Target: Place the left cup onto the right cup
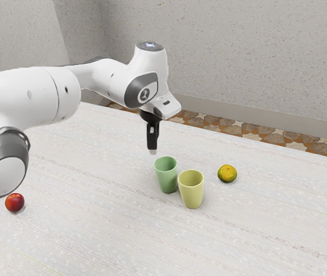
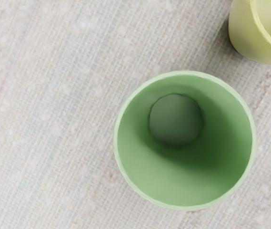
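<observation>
Green cup stands upright on the pale table, just beside the yellow-green cup, on the exterior view's left. My gripper hangs just above it, apart; whether it's spread or closed I can't make out. An orange lies near the cups, a red apple well apart

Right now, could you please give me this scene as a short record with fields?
gripper: hangs over the green cup, not touching it
green cup: upright, empty, on the table
yellow cup: upright, close beside the green cup but apart from it, on the exterior view's right
orange fruit: right of both cups
red fruit: far left, alone
stacking: not yet done
</observation>
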